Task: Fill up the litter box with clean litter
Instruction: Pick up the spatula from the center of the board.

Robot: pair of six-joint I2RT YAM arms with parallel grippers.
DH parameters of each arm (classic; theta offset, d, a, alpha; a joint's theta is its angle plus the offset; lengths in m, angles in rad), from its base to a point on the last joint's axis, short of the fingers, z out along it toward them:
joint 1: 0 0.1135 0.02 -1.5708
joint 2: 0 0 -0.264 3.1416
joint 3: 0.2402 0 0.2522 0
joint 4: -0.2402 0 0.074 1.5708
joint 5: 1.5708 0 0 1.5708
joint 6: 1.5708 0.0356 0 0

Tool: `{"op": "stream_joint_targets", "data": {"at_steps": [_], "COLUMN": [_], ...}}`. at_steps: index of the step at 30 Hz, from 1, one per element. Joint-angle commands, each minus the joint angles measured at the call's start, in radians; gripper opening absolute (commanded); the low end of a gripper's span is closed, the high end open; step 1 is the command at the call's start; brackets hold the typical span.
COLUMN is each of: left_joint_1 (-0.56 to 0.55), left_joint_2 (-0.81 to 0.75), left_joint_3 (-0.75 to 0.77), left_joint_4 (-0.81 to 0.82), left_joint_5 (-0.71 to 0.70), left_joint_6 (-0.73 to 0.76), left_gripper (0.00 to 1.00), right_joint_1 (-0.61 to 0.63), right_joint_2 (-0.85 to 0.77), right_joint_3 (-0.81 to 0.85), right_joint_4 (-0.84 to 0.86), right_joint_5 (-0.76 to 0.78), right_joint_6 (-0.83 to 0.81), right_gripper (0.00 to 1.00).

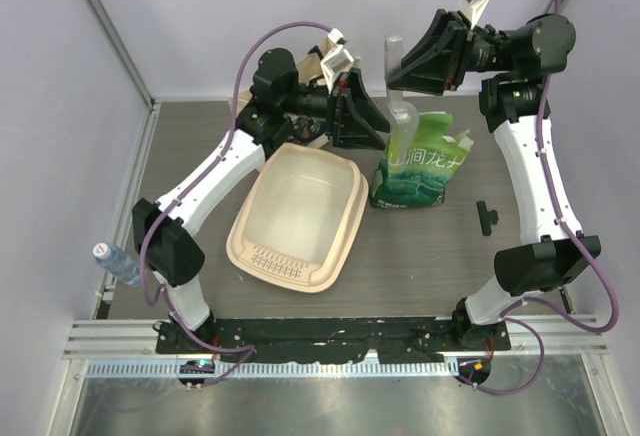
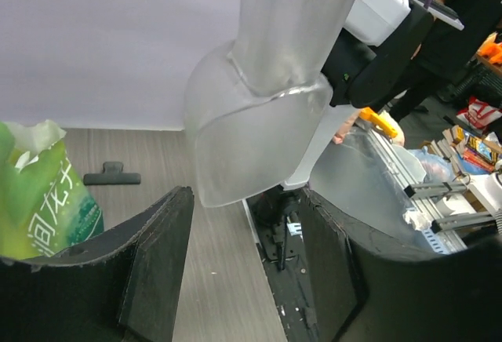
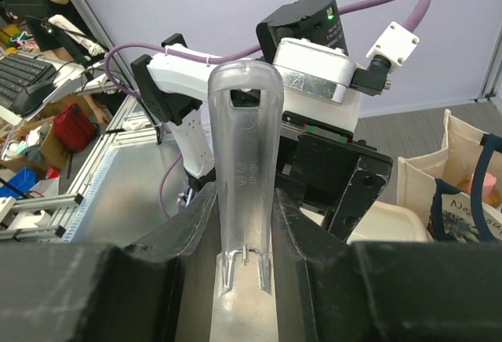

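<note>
The cream litter box [image 1: 300, 218] lies at the table's middle, its ribbed strip at the near end; its floor looks bare. A corner of it shows in the right wrist view [image 3: 386, 221]. No clean litter shows in any view. My right gripper [image 1: 402, 74] is shut on the handle of a clear plastic scoop [image 1: 401, 116], held above the green bag [image 1: 420, 164]. In the right wrist view the fingers [image 3: 196, 216] clamp the scoop handle [image 3: 245, 154]. My left gripper [image 1: 358, 121] is open beside the scoop. In the left wrist view the scoop [image 2: 259, 114] hangs just beyond the open gripper [image 2: 245, 198].
A black clip [image 1: 487, 216] lies right of the green bag, and shows in the left wrist view [image 2: 112, 176]. A water bottle [image 1: 116, 262] lies at the left edge. A canvas tote bag [image 3: 463, 177] stands at the back behind the left arm.
</note>
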Motion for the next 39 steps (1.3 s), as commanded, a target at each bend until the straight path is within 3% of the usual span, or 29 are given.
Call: {"op": "stream_joint_targets", "data": {"at_steps": [1, 10, 12, 15, 16, 17, 19, 20, 21, 23, 24, 25, 27, 28, 29, 31, 32, 33, 36, 39], "left_joint_1": [-0.017, -0.04, -0.038, -0.038, -0.038, -0.038, -0.032, -0.026, -0.02, 0.008, 0.018, 0.032, 0.034, 0.032, 0.031, 0.026, 0.023, 0.017, -0.009, -0.023], "left_joint_2": [0.004, 0.067, 0.074, 0.071, 0.064, 0.059, 0.045, 0.021, 0.013, -0.028, -0.044, -0.059, -0.097, -0.108, -0.117, -0.137, -0.143, -0.148, -0.14, -0.093], "left_joint_3": [0.048, 0.117, 0.133, 0.13, 0.125, 0.121, 0.093, 0.075, 0.034, -0.006, -0.037, -0.04, -0.048, -0.054, -0.06, -0.071, -0.074, -0.07, 0.008, 0.131], "left_joint_4": [0.044, 0.046, 0.043, 0.04, 0.03, 0.021, -0.019, -0.032, -0.095, -0.187, -0.35, -0.447, -0.675, -0.713, -0.741, -0.813, -0.83, -0.874, -1.049, -1.233], "left_joint_5": [0.021, -0.033, -0.037, -0.048, -0.054, -0.054, -0.054, -0.053, -0.054, -0.082, -0.111, -0.147, -0.303, -0.36, -0.41, -0.548, -0.588, -0.621, -0.735, -0.879], "left_joint_6": [-0.041, -0.045, -0.041, -0.034, -0.031, -0.029, -0.014, -0.003, 0.041, 0.118, 0.165, 0.327, 0.479, 0.545, 0.57, 0.63, 0.693, 0.728, 0.963, 1.161], "left_gripper": [0.59, 0.48, 0.37, 0.03, 0.0, 0.0, 0.0, 0.0, 0.0, 0.0, 0.0, 0.0, 0.0, 0.0, 0.0, 0.0, 0.0, 0.0, 0.0, 0.0], "right_joint_1": [0.007, 0.036, 0.042, 0.044, 0.044, 0.041, 0.018, -0.042, -0.076, -0.169, -0.262, -0.306, -0.399, -0.413, -0.422, -0.377, -0.348, -0.331, -0.321, -0.304], "right_joint_2": [-0.021, -0.011, -0.014, -0.011, -0.011, -0.01, -0.016, -0.016, -0.017, -0.027, -0.034, -0.056, -0.073, -0.083, -0.102, -0.102, -0.106, -0.114, -0.096, 0.003], "right_joint_3": [0.001, -0.003, -0.01, -0.026, -0.037, -0.046, -0.095, -0.114, -0.129, -0.177, -0.198, -0.248, -0.278, -0.266, -0.229, -0.049, -0.024, -0.013, 0.028, 0.234], "right_joint_4": [0.077, 0.184, 0.184, 0.184, 0.184, 0.186, 0.186, 0.178, 0.166, 0.191, 0.222, 0.251, 0.203, -0.036, -0.287, -0.957, -1.042, -1.089, -1.214, -1.539], "right_joint_5": [0.004, 0.047, 0.048, 0.045, 0.039, 0.038, 0.054, 0.067, 0.08, 0.114, 0.131, 0.151, 0.209, 0.234, 0.34, 0.598, 0.679, 0.805, 0.831, 0.788], "right_joint_6": [-0.007, 0.077, 0.074, 0.074, 0.074, 0.074, 0.08, 0.085, 0.084, 0.09, 0.097, 0.096, 0.016, -0.064, -0.437, -0.833, -1.033, -1.08, -1.167, -1.321], "right_gripper": [0.04, 0.04, 0.04, 0.04, 0.04, 0.09, 0.28, 0.67, 0.82, 0.88, 0.88, 0.89, 0.89, 0.89, 0.9, 0.9, 0.92, 0.92, 0.99, 0.99]}}
